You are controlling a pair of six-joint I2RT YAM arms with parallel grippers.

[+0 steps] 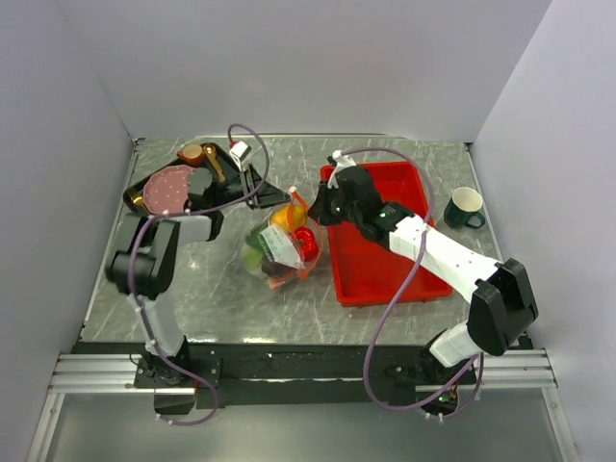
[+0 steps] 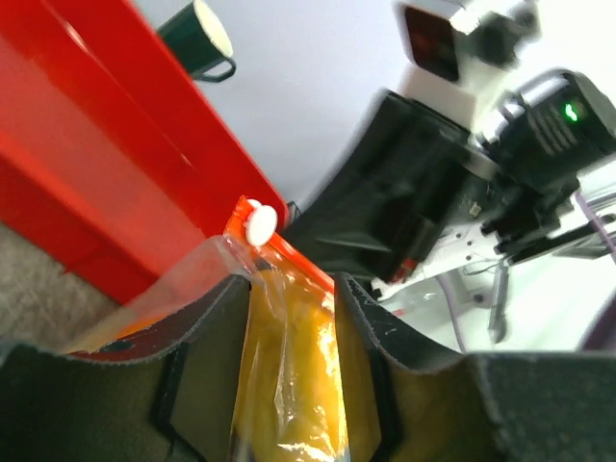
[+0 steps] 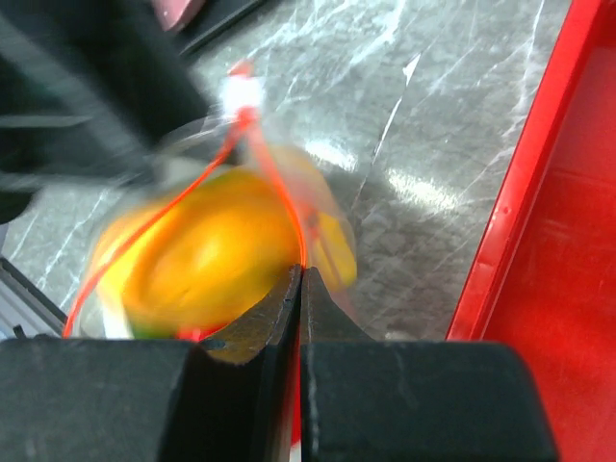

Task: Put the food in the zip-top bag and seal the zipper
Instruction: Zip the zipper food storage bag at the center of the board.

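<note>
One red rectangular plastic tray (image 1: 404,279). Just left of it lies one clear floppy plastic zip-top bag (image 1: 279,248) of plastic toy foods. One orange-yellow fruit (image 1: 282,218), one red piece (image 1: 306,241) and one green piece (image 1: 253,258) can be counted; the rest are unclear. Right of the tray, one dark green mug (image 1: 466,207). Far left, one round pink plate (image 1: 169,188).

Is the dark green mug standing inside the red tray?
No, the mug stands on the table to the right of the red tray, outside its rim.

Bright, even light is glaring off the table (image 3: 414,188); motion blur is smearing the food (image 3: 212,250) in the right wrist view.
</note>
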